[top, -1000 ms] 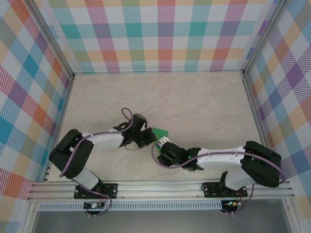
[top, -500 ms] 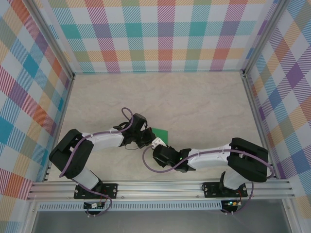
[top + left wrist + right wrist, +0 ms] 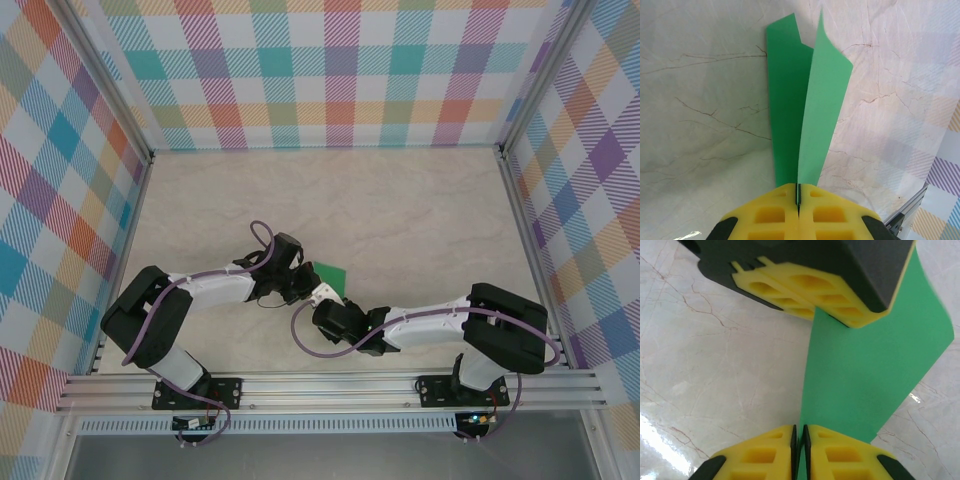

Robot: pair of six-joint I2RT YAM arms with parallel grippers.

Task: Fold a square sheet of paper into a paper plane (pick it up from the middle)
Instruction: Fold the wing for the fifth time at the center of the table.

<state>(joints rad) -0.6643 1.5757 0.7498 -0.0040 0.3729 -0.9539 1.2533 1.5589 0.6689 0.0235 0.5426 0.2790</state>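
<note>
The square sheet of paper [image 3: 331, 272] is bright green and folded along a crease. In the left wrist view it rises as two flaps [image 3: 790, 100] spreading in a narrow V from my left gripper [image 3: 798, 192], which is shut on the crease. From the top, the left gripper [image 3: 306, 284] and the right gripper [image 3: 324, 297] meet tip to tip at the paper's near corner. My right gripper [image 3: 800, 437] is closing on the paper's near edge [image 3: 875, 375], with a thin green strip between its yellow pads. The left gripper's fingers [image 3: 810, 295] pinch the same sheet just beyond.
The pale marble tabletop [image 3: 400, 210] stretches behind and to both sides of the grippers. Checkered walls [image 3: 320, 70] and aluminium rails [image 3: 520, 220] enclose it. A purple cable [image 3: 262, 238] loops above the left wrist.
The right arm slid left until its gripper reached the paper, and its jaws nearly closed on the paper's edge. The left gripper kept its hold and stayed in place.
</note>
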